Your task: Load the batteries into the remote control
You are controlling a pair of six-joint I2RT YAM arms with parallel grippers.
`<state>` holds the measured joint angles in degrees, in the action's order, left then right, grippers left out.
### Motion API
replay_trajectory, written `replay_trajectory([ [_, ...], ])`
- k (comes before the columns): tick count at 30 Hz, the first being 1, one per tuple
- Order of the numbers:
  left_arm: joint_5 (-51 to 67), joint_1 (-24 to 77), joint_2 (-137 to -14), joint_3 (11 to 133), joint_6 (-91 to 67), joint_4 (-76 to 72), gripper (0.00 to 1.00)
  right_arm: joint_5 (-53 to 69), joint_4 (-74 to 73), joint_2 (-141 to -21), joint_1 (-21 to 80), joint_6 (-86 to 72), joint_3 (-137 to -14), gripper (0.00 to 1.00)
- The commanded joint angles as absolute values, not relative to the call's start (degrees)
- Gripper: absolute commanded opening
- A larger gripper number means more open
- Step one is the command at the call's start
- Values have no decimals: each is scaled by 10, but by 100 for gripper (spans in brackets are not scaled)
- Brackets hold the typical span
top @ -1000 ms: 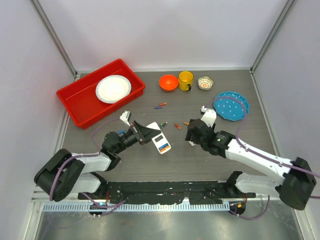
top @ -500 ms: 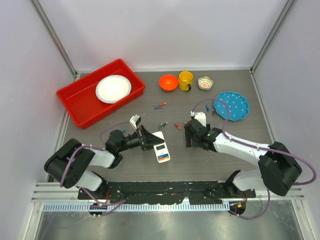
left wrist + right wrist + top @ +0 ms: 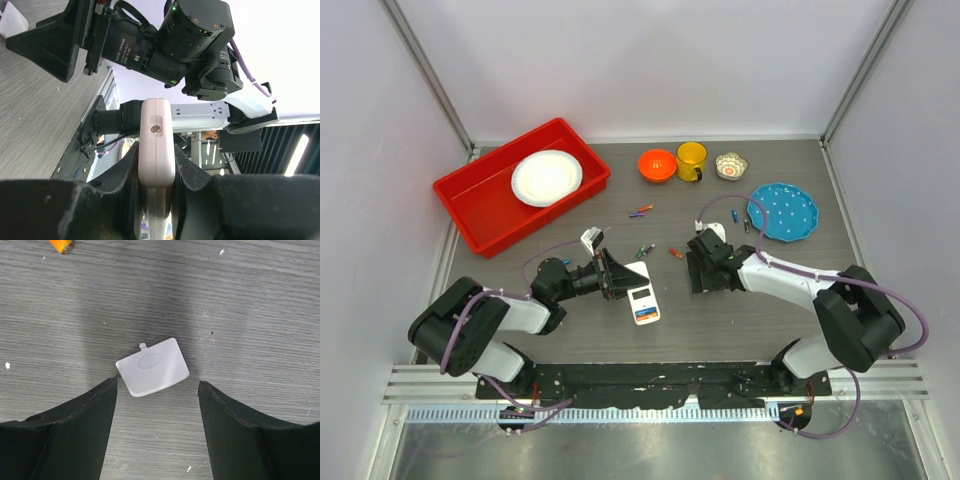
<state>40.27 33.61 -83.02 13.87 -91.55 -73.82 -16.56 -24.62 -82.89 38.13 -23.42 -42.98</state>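
Pinched small white rectangular remote control in left gripper, mid-table; spread right gripper above small white square cover. Needed firm clamp before fetching tiny coloured cylindrical batteries.

The table looked like grey wood with thin lines, dull and not shiny. The little cover was smooth white plastic. The remote control was smooth white plastic too. The left fingers looked black and smooth.
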Motion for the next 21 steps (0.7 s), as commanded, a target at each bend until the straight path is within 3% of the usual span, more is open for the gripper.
replay_trajectory([
  [1,417,332,-837,163,-924,-885,0,-156,-227,-842,378,-229,-438,70],
  [7,413,332,-842,162,-925,-886,0,-145,-214,-851,367,-233,-432,68],
  [14,410,332,-845,163,-923,-886,0,-109,-195,-856,356,-259,-424,54],
  [21,405,332,-854,164,-922,-886,0,-86,-176,-839,358,-316,-404,50],
])
